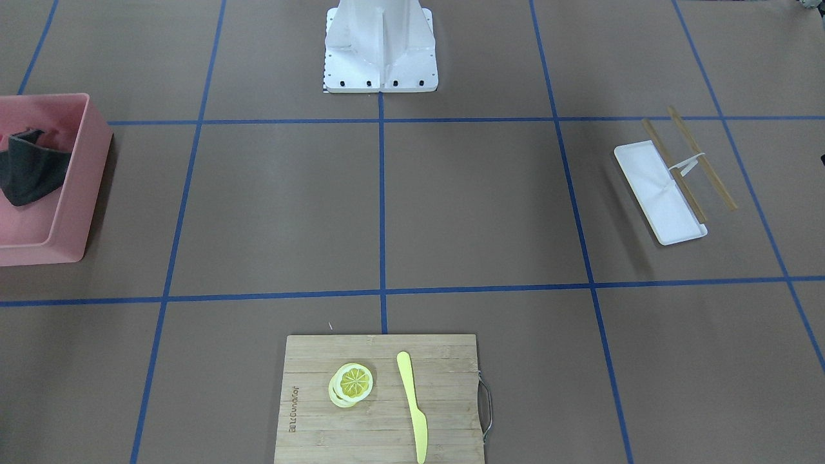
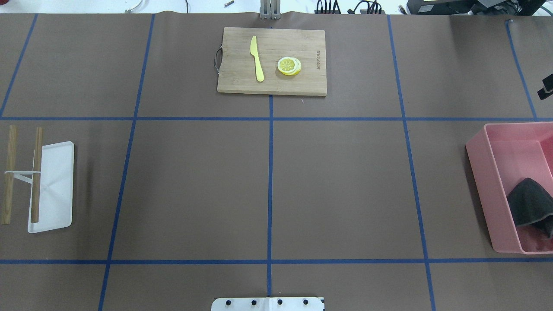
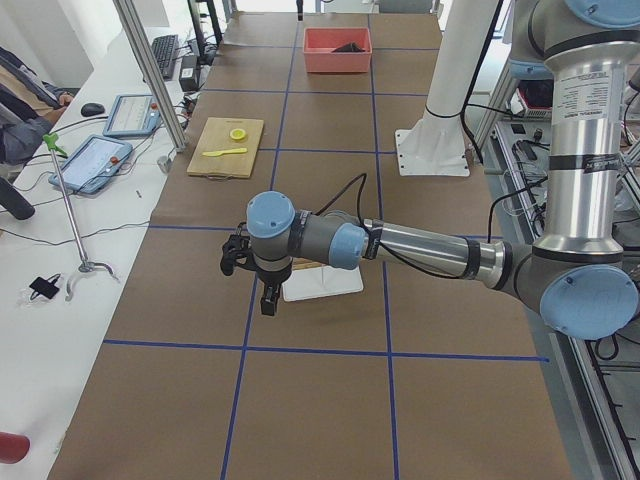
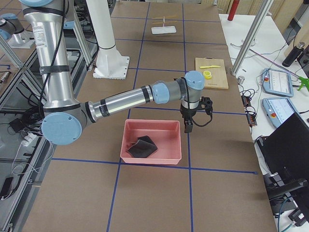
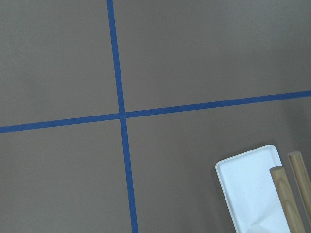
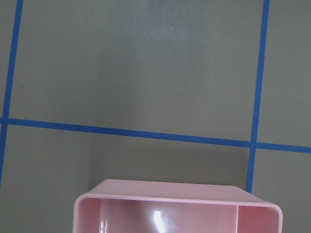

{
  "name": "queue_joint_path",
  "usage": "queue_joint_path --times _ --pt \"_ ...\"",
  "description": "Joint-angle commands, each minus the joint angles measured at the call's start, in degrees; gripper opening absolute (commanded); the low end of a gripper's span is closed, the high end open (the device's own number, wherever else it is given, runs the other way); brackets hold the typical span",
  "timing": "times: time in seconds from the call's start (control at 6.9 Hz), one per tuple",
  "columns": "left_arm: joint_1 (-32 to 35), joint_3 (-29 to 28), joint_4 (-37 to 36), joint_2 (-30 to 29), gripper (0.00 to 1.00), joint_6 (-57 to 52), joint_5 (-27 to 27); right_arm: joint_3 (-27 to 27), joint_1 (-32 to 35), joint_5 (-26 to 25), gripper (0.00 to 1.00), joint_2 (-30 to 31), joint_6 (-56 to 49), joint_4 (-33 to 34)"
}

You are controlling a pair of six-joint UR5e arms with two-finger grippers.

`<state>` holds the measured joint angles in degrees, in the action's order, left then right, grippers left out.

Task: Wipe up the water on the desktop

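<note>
1. Desktop (image 2: pixel 337 185): rigid matte brown sheet under everything; no puddle visible.
2. Dark cloth (image 2: pixel 529 207) in pink bin (image 2: pixel 479 172): soft, light; pinch a raised fold.
3. Left gripper (image 3: pixel 267 296), right gripper (image 4: pixel 189 125): spread wide open.

On the desktop (image 1: pixel 483 212), a dark cloth (image 1: pixel 32 171) lies in a pink bin (image 1: pixel 88 187), well apart from the cutting board (image 1: pixel 445 386).

Brown desktop (image 2: pixel 194 190) gridded with blue tape lines (image 2: pixel 270 172). Just beside the left gripper (image 3: pixel 268 300), a white tray (image 2: pixel 58 190); just beside the right gripper (image 4: pixel 188 126), a pink bin (image 2: pixel 492 194). Well apart from both, a cutting board (image 2: pixel 237 77) and a white mounting foot (image 2: pixel 268 303).
</note>
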<state>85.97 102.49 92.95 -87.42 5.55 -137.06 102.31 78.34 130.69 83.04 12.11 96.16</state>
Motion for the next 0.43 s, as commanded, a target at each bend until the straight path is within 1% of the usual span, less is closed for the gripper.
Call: queue_joint_path --times 0.0,0.14,0.29 --pt "-0.1 1.0 0.0 1.0 0.98 0.1 -0.1 1.0 0.2 1.6 1.0 0.7 0.0 0.0" --pt "-0.3 1.0 0.0 1.0 0.98 0.1 -0.1 1.3 0.4 2.4 1.0 0.8 -0.1 -0.1" --pt "-0.3 1.2 0.1 2.4 0.98 -0.1 -2.3 2.0 0.5 2.5 1.0 0.8 0.4 0.0"
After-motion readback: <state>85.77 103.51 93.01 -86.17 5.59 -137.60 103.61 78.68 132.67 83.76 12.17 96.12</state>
